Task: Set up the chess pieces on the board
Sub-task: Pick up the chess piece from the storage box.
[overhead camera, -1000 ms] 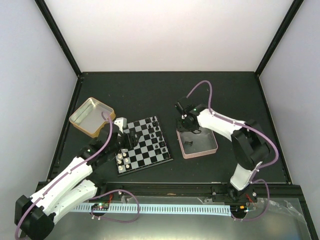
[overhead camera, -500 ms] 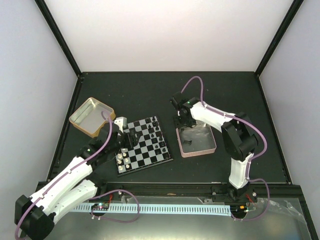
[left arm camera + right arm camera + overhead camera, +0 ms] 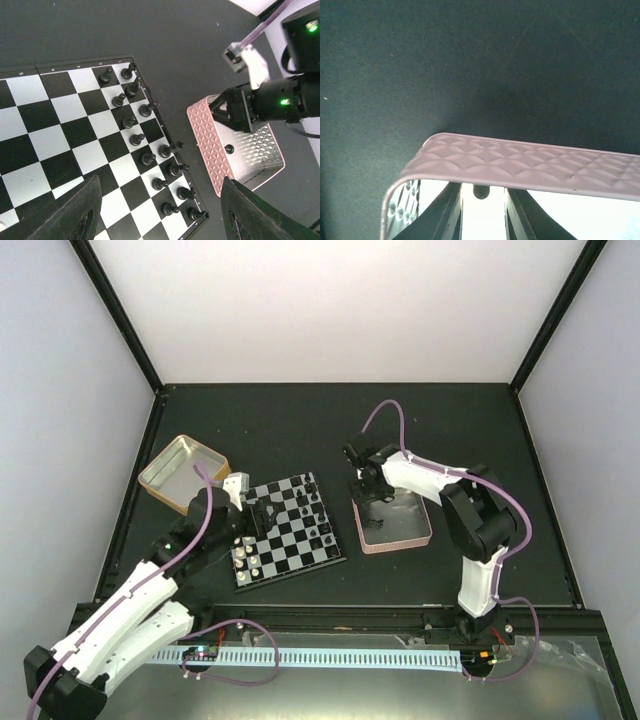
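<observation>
- The chessboard (image 3: 290, 530) lies flat on the black table (image 3: 300, 430), between the gold tin (image 3: 183, 472) on its left and the pink tin (image 3: 395, 525) on its right.
- Black chess pieces (image 3: 150, 159) stand in two rows along the board's right edge, upright, one to a square.
- White chess pieces (image 3: 245, 560) stand at the board's near left corner.
- The left gripper (image 3: 262, 515) hangs over the far left part of the board. Its jaws are spread wide and board squares and black pieces show between the fingers (image 3: 75, 212).
- The right gripper (image 3: 366, 490) is at the far left corner of the pink tin, tips pointing down inside the quilted rim.
- The right jaws stand a narrow gap apart. In the right wrist view a lone black piece (image 3: 481, 191) shows in that gap, clear of both fingers (image 3: 451, 210).
- In the left wrist view, that piece stands upright on the tin's floor, near the left wall and apart from the gripper tips.
</observation>
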`<control>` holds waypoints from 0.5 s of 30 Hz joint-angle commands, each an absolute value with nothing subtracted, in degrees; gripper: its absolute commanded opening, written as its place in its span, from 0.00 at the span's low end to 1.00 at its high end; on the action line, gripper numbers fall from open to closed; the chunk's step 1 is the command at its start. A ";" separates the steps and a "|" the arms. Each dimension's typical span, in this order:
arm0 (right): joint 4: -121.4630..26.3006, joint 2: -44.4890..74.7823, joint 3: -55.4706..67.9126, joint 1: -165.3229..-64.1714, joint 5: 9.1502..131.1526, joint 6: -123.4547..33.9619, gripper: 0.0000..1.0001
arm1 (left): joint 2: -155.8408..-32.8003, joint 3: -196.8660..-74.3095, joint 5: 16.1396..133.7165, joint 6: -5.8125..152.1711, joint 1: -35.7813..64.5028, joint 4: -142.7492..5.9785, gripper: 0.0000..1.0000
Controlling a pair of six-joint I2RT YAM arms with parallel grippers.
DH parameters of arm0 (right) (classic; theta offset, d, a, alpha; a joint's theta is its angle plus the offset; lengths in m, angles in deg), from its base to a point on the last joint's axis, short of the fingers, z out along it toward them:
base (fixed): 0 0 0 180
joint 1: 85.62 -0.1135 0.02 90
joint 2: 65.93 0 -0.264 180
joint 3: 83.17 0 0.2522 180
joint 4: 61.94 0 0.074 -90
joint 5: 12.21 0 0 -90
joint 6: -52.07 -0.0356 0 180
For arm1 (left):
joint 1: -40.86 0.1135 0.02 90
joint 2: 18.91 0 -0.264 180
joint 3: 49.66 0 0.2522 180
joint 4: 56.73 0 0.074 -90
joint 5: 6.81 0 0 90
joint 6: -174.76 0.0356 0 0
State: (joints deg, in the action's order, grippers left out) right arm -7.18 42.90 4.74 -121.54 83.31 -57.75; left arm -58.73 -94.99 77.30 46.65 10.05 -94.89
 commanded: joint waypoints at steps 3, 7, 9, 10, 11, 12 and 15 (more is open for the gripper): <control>-12.14 39.74 1.11 -121.36 84.23 -60.37 0.23 | -54.66 -95.44 77.37 47.47 10.46 -96.29 0.67; -13.14 39.38 0.74 -121.31 85.49 -60.78 0.19 | -53.13 -95.20 78.77 47.51 10.45 -96.93 0.67; -13.86 39.16 0.45 -121.43 86.19 -60.70 0.19 | -52.82 -94.98 79.13 47.49 10.47 -96.99 0.67; -14.25 38.97 0.26 -121.45 86.34 -60.63 0.20 | -52.83 -94.97 79.12 47.45 10.53 -97.02 0.67; -14.67 38.74 -0.03 -121.48 86.28 -60.49 0.22 | -52.88 -94.97 79.02 47.47 10.46 -97.07 0.67; -15.07 38.41 -0.33 -121.55 86.13 -60.36 0.24 | -52.85 -94.97 78.98 47.35 10.51 -97.24 0.67; -16.88 37.18 -1.46 -121.85 85.87 -60.29 0.27 | -52.85 -94.84 78.87 47.09 10.45 -97.40 0.67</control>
State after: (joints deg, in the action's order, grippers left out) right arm -13.26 40.17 -0.05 -121.59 84.51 -60.21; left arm -53.39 -94.84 78.11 46.67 10.07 -96.09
